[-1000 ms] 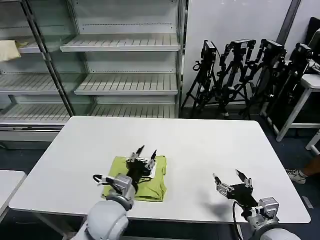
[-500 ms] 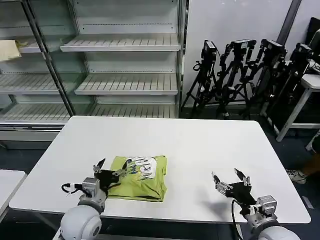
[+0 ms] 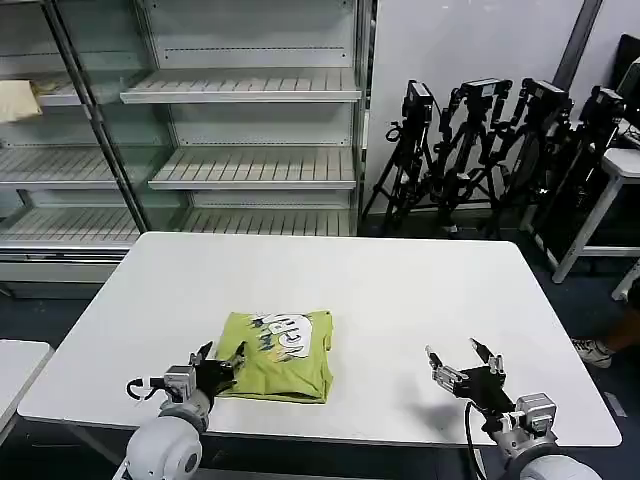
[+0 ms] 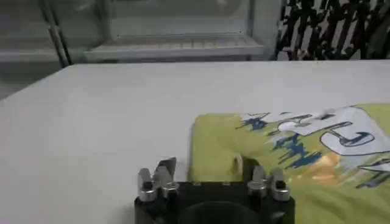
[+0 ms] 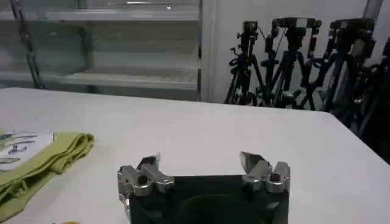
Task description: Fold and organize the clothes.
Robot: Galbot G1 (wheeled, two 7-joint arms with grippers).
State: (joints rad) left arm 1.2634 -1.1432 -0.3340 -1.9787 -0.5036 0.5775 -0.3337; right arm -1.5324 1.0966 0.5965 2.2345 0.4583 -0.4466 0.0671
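The lime yellow-green T-shirt [image 3: 278, 355] lies folded into a compact rectangle on the white table [image 3: 380, 300], its white and blue print facing up. My left gripper [image 3: 222, 353] is open at the shirt's near left corner, holding nothing. In the left wrist view the shirt [image 4: 292, 152] spreads just beyond the open left gripper [image 4: 201, 165], one fingertip over its edge. My right gripper [image 3: 461, 354] stands open and empty near the table's front right. The right wrist view has the open right gripper [image 5: 200, 161] over bare table and the shirt's folded edge [image 5: 49, 158] off to the side.
Empty metal shelves [image 3: 240, 130] stand behind the table, a pale cream cloth [image 3: 18, 98] on one at far left. Several black tripods [image 3: 500, 140] lean against the back wall. A smaller white table [image 3: 610, 190] is at the right.
My left gripper has drawn back from on top of the shirt to its near left corner, uncovering the print. The folded shirt stayed in place. The right gripper barely moved.
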